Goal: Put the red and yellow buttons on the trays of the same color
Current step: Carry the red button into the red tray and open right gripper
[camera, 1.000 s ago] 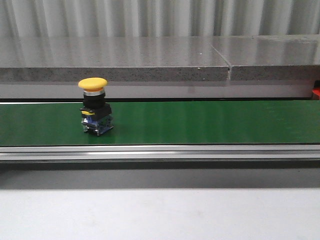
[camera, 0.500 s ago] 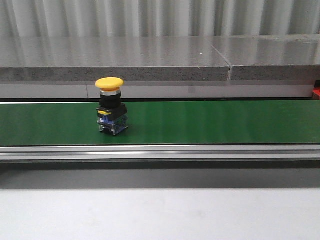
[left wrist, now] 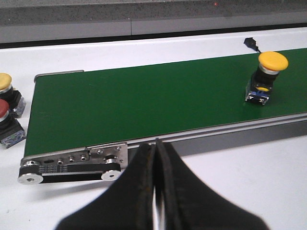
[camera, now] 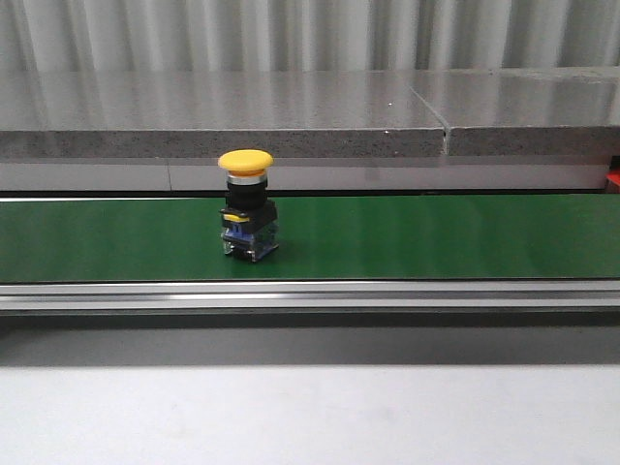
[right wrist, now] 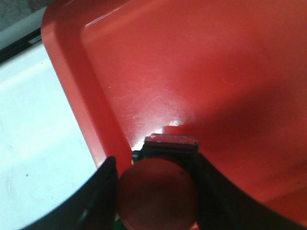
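Observation:
A yellow button (camera: 247,208) with a black and clear base stands upright on the green belt (camera: 436,237); the left wrist view shows this yellow button (left wrist: 268,75) too, far from my left gripper (left wrist: 156,146), which is shut and empty over the white table near the belt's end. My right gripper (right wrist: 156,191) is shut on a red button (right wrist: 156,194), its fingers (right wrist: 103,191) on either side of it, over the red tray (right wrist: 201,57) just inside the rim. The yellow tray is out of view. Neither gripper shows in the front view.
Another yellow button (left wrist: 5,86) and another red button (left wrist: 5,125) stand on the white table beside the belt's end. The belt drive pulleys (left wrist: 72,165) sit in front of my left gripper. A grey stone ledge (camera: 291,116) runs behind the belt.
The yellow button has travelled to the right along the green belt, staying upright. Nothing else in the front view has changed.

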`<state>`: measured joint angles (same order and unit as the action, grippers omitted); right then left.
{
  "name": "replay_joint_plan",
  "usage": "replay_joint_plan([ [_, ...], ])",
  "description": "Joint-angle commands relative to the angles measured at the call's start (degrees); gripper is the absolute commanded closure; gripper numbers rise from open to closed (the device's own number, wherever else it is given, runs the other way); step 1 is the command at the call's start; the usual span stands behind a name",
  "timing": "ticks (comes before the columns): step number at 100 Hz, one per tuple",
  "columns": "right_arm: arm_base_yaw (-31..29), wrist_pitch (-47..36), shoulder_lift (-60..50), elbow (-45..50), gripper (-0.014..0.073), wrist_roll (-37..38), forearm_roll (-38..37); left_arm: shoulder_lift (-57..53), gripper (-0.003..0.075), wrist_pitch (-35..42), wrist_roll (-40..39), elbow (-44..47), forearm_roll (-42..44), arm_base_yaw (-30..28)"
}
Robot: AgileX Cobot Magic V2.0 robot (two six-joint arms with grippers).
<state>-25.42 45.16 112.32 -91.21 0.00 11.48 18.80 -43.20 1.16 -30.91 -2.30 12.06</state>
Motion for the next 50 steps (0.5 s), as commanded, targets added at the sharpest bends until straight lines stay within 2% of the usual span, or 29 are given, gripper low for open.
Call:
replay_joint_plan([
  [1, -0.36, -3.05, -2.23, -1.72, 0.0374, 0.0, 2.18, 0.46, 0.0741, 3.77, -0.69, -1.51, -0.64, 0.52],
  [11, -0.36, -3.11, -1.56, -1.72, 0.0333, 0.0, 3.3, 0.46, 0.0741, 3.77, -0.69, -1.51, -0.64, 0.52],
  [33, -0.36, -2.61, -1.21, -1.72, 0.0097, 0.0, 4.32, 0.46, 0.0741, 3.77, -0.69, -1.51, -0.64, 0.52],
  [50, -0.36, -2.09, -1.41, -1.72, 0.0078, 0.0, 4.32, 0.46, 0.0741, 3.77, -0.69, -1.51, -0.64, 0.52],
])
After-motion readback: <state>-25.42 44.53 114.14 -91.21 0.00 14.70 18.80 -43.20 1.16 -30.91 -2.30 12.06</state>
